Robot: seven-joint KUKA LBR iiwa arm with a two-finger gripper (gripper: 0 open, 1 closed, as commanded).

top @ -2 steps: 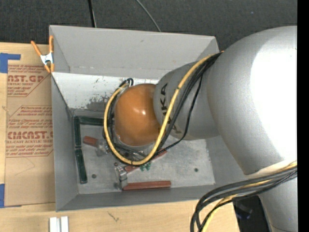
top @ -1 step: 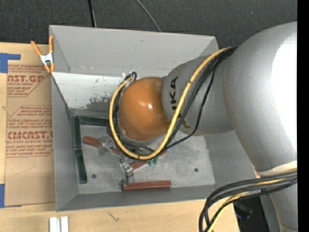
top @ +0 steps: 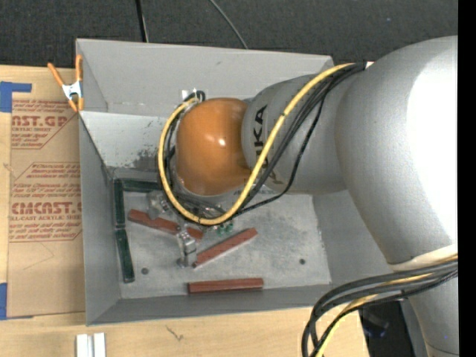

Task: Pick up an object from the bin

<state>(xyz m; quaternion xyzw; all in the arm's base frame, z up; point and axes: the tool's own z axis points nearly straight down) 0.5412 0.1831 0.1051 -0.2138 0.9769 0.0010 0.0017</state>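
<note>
Pincer [top: 186, 250] down at bin [top: 290, 236] floor, left of centre, under orange wrist cover [top: 212, 143]. Open or closed: cannot tell. Right at lower-left end of tilted red-brown stick [top: 227, 245]. Second red-brown stick [top: 151, 221] just left. Third red-brown stick [top: 225, 285] flat along near wall. Dark green sticks [top: 125, 253] along left wall.

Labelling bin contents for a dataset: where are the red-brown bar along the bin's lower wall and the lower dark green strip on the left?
red-brown bar [top: 225, 285], camera view, middle of its length.
lower dark green strip [top: 124, 256], camera view, middle of its length.
</note>
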